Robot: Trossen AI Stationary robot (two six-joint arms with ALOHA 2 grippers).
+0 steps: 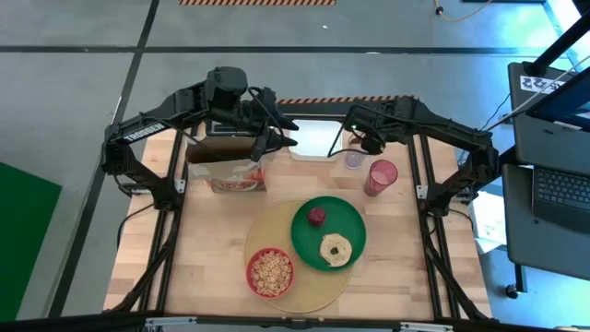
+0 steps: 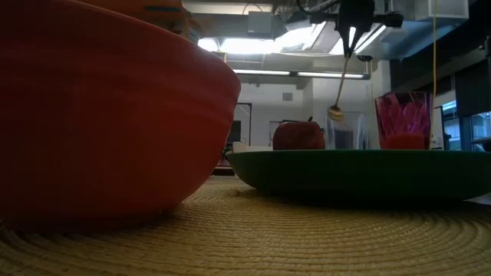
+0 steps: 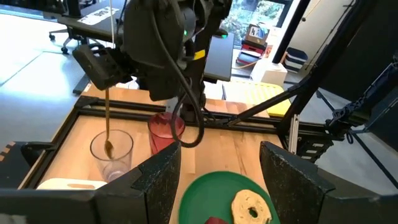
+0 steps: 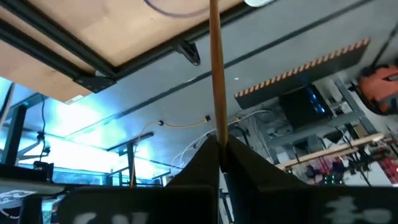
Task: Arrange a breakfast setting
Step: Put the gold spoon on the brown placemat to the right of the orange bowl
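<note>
A tan mat [image 1: 304,281] lies at the table's near middle. On it stand a green plate [image 1: 346,224] with a red apple [image 1: 316,217] and a bagel [image 1: 335,249], and a red bowl [image 1: 270,272] of cereal. A pink cup [image 1: 380,177] and a clear glass [image 1: 355,159] stand beyond the plate. My right gripper [image 1: 356,141] is above the glass, shut on a wooden spoon [image 2: 338,88]. My left gripper [image 3: 221,155] is open and empty, above the left edge of the white tray. My right gripper pinches the spoon's thin handle at its upper end [image 4: 216,127] between its two fingers. The fingers point down and lie along the handle. The spoon hangs nearly upright below them, its lower end [image 3: 109,148] in the mouth of the clear glass [image 3: 112,152].
A white tray [image 1: 313,138] lies at the far edge between the two grippers. The cereal box stands at the far left. The pink cup [image 3: 163,132] stands close beside the glass. Bare wood shows to the left and right of the mat.
</note>
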